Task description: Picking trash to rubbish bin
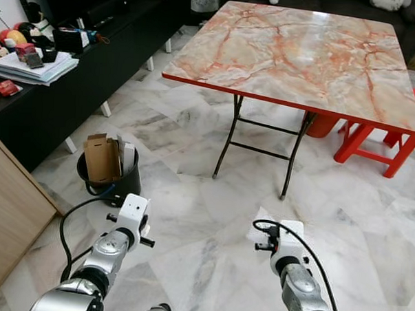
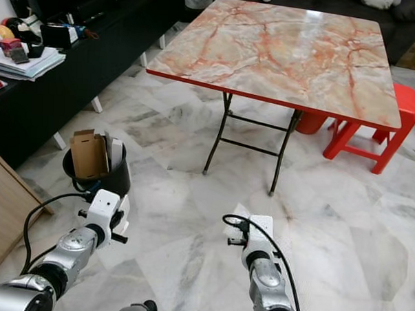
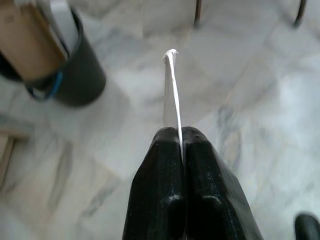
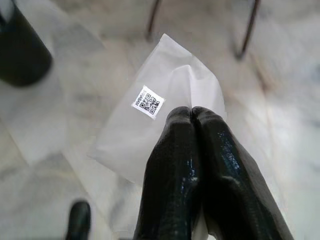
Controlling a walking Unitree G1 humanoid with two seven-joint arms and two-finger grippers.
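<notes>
right pincer (image 4: pixel 192 114) pinching QR-labelled white packet (image 4: pixel 160 115)

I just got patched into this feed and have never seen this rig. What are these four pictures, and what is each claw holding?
The top two pictures come from the head of a walking robot, looking down over its two silver arms. The other two come from cameras on its wrists. The left gripper is shut on a thin white sheet, seen edge-on. The right gripper is shut on a white packet with a printed code label. The black bin, already holding cardboard, stands on the marble floor ahead of the left arm, near a folding table.
</notes>
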